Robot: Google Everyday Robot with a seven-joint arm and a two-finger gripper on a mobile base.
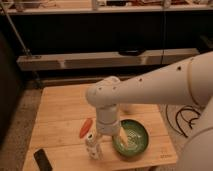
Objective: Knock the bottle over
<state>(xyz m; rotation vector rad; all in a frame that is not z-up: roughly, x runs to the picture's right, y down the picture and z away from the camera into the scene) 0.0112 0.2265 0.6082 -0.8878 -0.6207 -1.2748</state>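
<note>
A black phone [43,159] lies at the front left of the wooden table [60,107], with a carrot [86,128] further right. The bottle [93,146] stands just in front of the carrot. The gripper [102,138] is low at the bottle's upper right side, next to the green bowl [132,140]; I cannot tell if it is open.

A lab or robot test space, rather than a home, is suggested: a plain wooden table [60,107] is set on a speckled floor [22,125] before long dark shelving with a metal ledge [100,60], and loose cables [182,120] are seen coiled on the floor at the right. The white arm's gripper [102,136] is held low over the table, just beside the bottle [93,148] and a green bowl [132,141]
</note>
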